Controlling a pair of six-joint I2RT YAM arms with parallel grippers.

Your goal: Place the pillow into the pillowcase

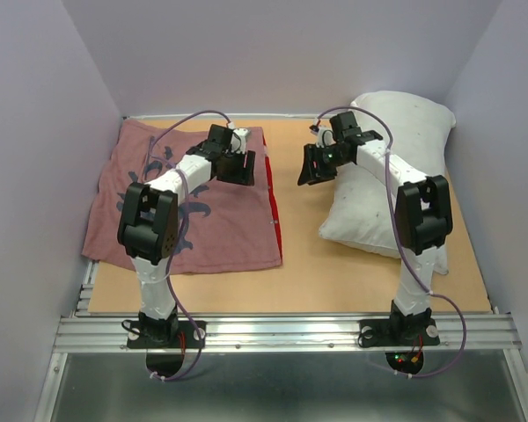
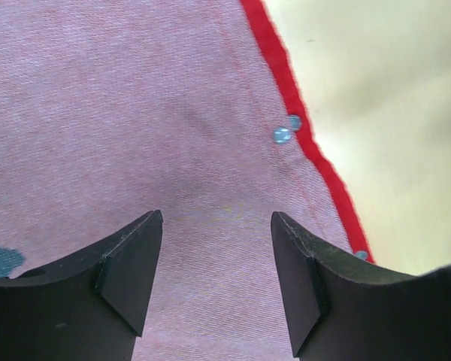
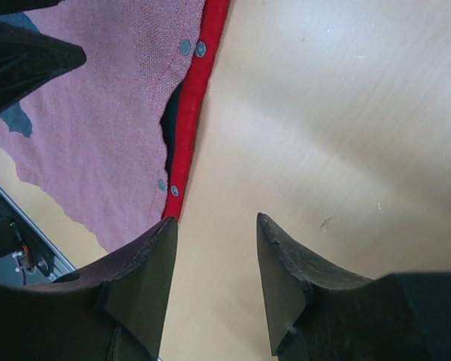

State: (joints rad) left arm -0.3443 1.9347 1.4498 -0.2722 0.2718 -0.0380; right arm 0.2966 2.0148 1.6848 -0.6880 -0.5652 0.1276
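The pillowcase (image 1: 194, 215) lies flat at the left, pinkish-red face with dark blue characters up, a bright red edge (image 1: 275, 215) with metal snaps along its right side. The white pillow (image 1: 392, 167) lies at the right. My left gripper (image 1: 235, 167) is open and empty, just above the pillowcase near that red edge (image 2: 286, 83); pink cloth fills the space between its fingers (image 2: 131, 259). My right gripper (image 1: 310, 167) is open and empty over bare table between pillowcase and pillow. In the right wrist view (image 3: 214, 248) the red edge (image 3: 192, 113) gapes slightly, left of its fingers.
The wooden table (image 1: 299, 264) is enclosed by pale walls on the left, back and right. A metal rail (image 1: 282, 332) with the arm bases runs along the near edge. Snaps (image 2: 284, 131) dot the red edge.
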